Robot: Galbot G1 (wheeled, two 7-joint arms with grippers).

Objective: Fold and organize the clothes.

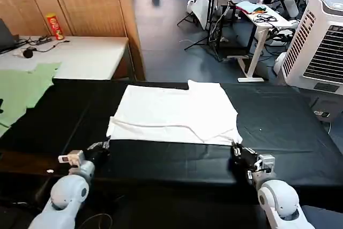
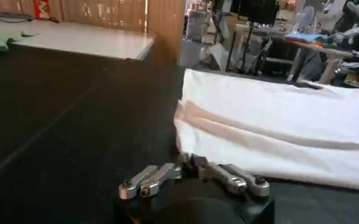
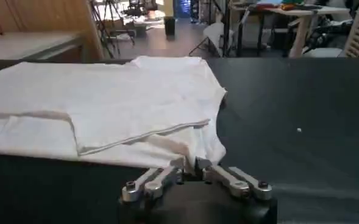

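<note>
Hands (image 1: 104, 146) at soft, creased T-shirt (image 1: 174, 112)

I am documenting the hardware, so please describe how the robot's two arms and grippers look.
Both arms have rounded, glossy white shells. Each ends in a black wrist block with a small silver-grey box on top. The left gripper and right gripper each carry silver metal linkage fingers with round pivot bolts, mounted on a black base.

Head camera looks forward and down over the table (image 1: 289, 127) from its near edge. Both wrist cameras sit low at that edge, facing away; all share the T-shirt (image 1: 177, 113).
</note>
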